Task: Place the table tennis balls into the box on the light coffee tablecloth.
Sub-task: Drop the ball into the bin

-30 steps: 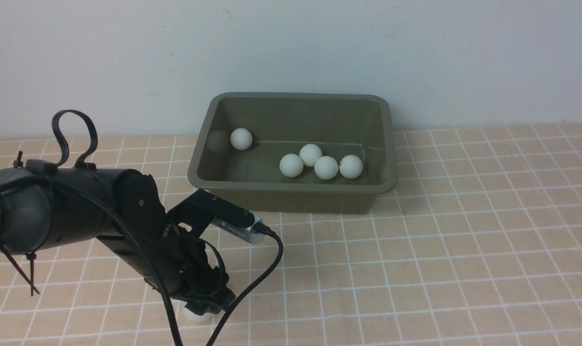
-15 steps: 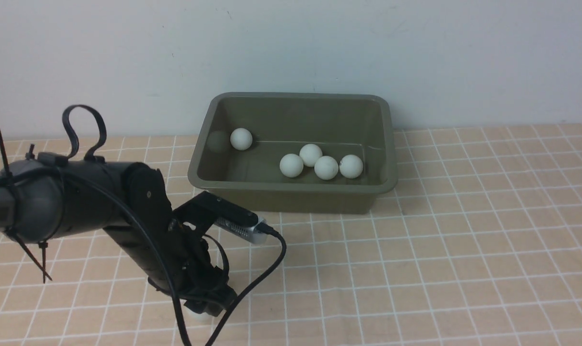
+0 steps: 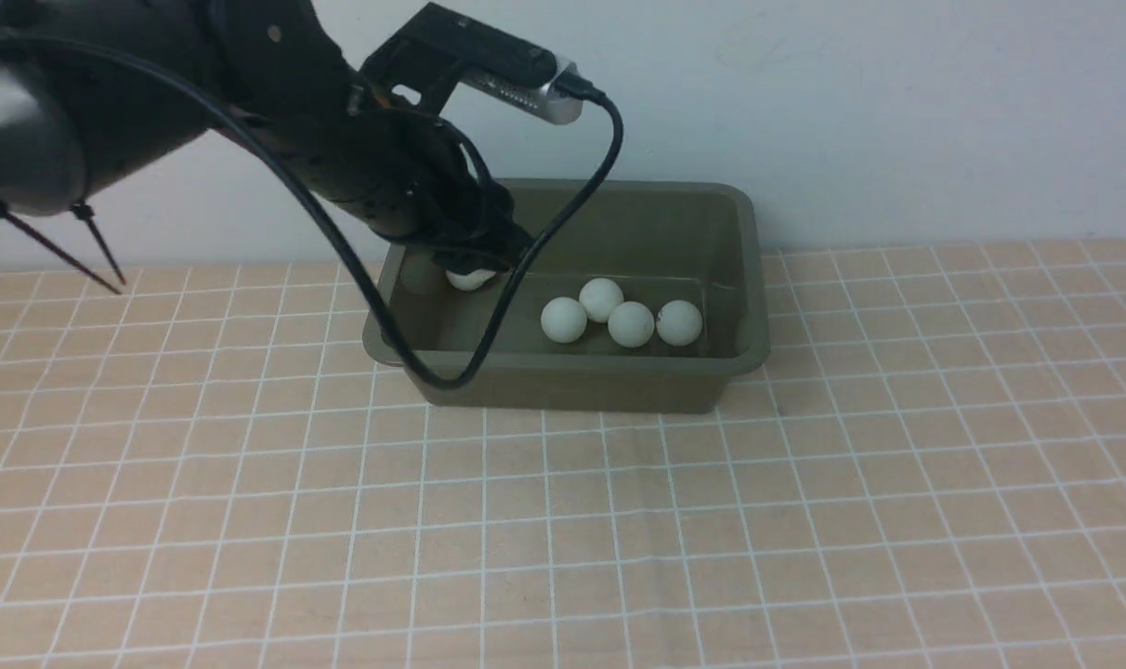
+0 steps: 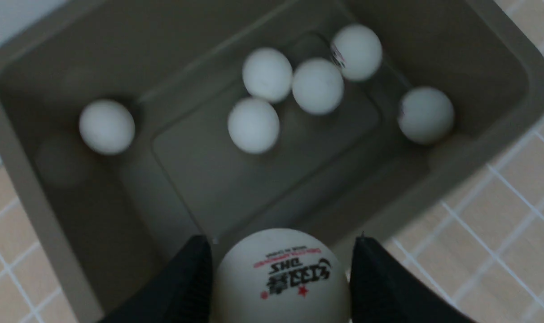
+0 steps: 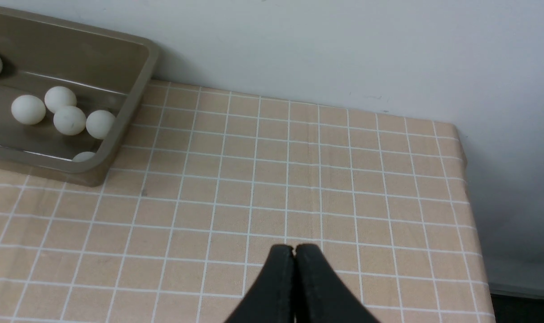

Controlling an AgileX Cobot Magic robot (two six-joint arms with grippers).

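The left gripper (image 4: 281, 269) is clamping a logo-stamped table tennis ball (image 4: 281, 276) between its black fingers (image 4: 186, 282), hanging over the left end of the box (image 3: 563, 367). Six table tennis balls (image 4: 317, 85) are lying on the box's floor, four bunched together. The box is sitting on the light coffee tablecloth (image 3: 805, 520) by the wall. The right gripper (image 5: 294, 251) is hovering over bare cloth, fingertips pressed together, holding nothing.

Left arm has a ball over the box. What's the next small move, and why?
Probably open the left gripper and drop the ball. It hangs above the box, just inside the near wall, with bare floor below and six balls lying farther in.
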